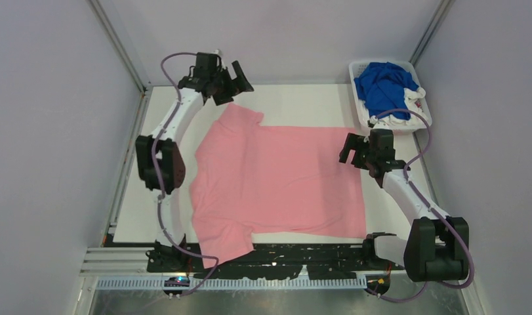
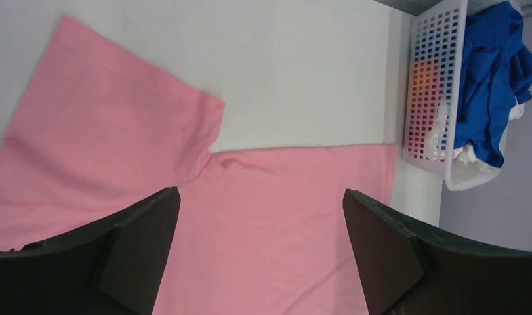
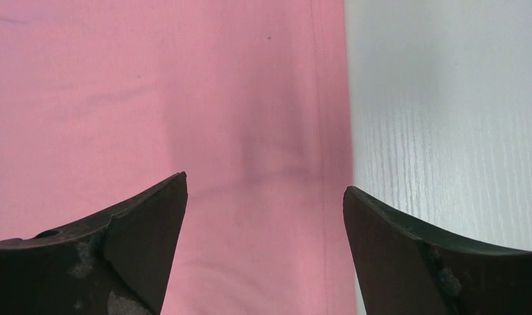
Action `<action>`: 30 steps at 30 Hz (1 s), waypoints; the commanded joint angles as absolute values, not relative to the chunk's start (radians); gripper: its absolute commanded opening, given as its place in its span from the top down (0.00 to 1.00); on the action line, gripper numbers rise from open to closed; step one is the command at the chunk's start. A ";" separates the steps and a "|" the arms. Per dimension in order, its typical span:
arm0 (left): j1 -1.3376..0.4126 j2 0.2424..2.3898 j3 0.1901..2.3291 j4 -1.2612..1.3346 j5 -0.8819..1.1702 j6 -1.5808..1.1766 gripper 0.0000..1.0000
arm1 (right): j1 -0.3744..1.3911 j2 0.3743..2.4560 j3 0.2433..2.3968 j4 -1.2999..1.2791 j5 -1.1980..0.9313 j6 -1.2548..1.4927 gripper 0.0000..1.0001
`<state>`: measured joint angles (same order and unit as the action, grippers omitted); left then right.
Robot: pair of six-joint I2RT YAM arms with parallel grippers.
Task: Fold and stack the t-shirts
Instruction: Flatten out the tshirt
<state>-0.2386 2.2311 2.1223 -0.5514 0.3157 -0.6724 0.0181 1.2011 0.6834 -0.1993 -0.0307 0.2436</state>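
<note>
Overhead, the pink t-shirt (image 1: 276,180) lies spread flat on the white table (image 1: 302,105) between the arms, while the slatted basket (image 1: 364,119) at the far right corner holds the blue t-shirt (image 1: 381,85) heaped over white cloth (image 2: 470,156). The left gripper (image 2: 260,191) hangs with jaws wide apart above the far sleeve (image 2: 119,111), and the right gripper (image 3: 265,182), jaws likewise spread and empty, hovers over the hem (image 3: 332,98) beside bare table. Only the left wrist view shows colour through the basket's wall, and only the right wrist view shows the hem's stitching.
</note>
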 commanded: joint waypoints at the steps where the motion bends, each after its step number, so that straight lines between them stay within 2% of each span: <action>1: -0.267 1.875 1.784 -0.630 0.158 -0.541 0.00 | 0.025 1.155 0.677 -0.218 -0.052 0.281 0.05; 2: -0.273 1.817 1.645 -0.623 0.138 -0.532 0.00 | 0.035 1.155 0.676 -0.224 -0.066 0.289 0.05; 5: -0.275 1.693 1.403 -0.580 0.124 -0.517 0.00 | 0.058 1.162 0.669 -0.236 -0.085 0.307 0.05; 8: -0.274 1.683 1.312 -0.605 0.071 -0.513 0.00 | 0.101 1.186 0.660 -0.235 -0.073 0.319 0.05; 16: -0.272 1.830 1.299 -0.623 0.144 -0.511 0.00 | 0.144 1.336 0.683 -0.209 -0.090 0.390 0.04; 25: -0.234 1.967 1.429 -0.668 0.189 -0.511 0.00 | 0.144 1.544 0.761 -0.148 -0.138 0.411 0.05; 30: -0.205 2.078 1.590 -0.774 0.182 -0.496 0.01 | 0.143 1.664 0.865 -0.164 -0.140 0.405 0.04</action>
<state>-0.2283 2.0041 1.4590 -0.7033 0.1783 -0.5224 0.1429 1.5707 0.8059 -0.1501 -0.1249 0.3969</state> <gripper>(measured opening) 0.994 0.954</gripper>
